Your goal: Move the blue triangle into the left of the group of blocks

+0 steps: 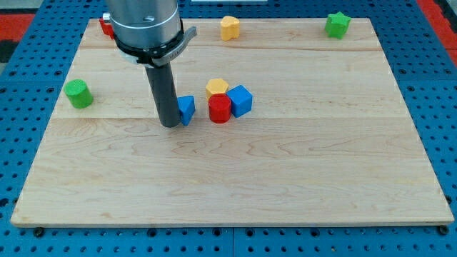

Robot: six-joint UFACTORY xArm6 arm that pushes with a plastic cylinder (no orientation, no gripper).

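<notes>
The blue triangle lies on the wooden board just left of a tight group of three blocks: a yellow hexagon, a red cylinder and a blue cube. A small gap separates the triangle from the red cylinder. My tip stands right against the triangle's left side, partly hiding it.
A green cylinder sits near the view's left edge. A red block shows partly behind the arm at the top left. A yellow block lies at the top middle and a green star at the top right. The board is light wood.
</notes>
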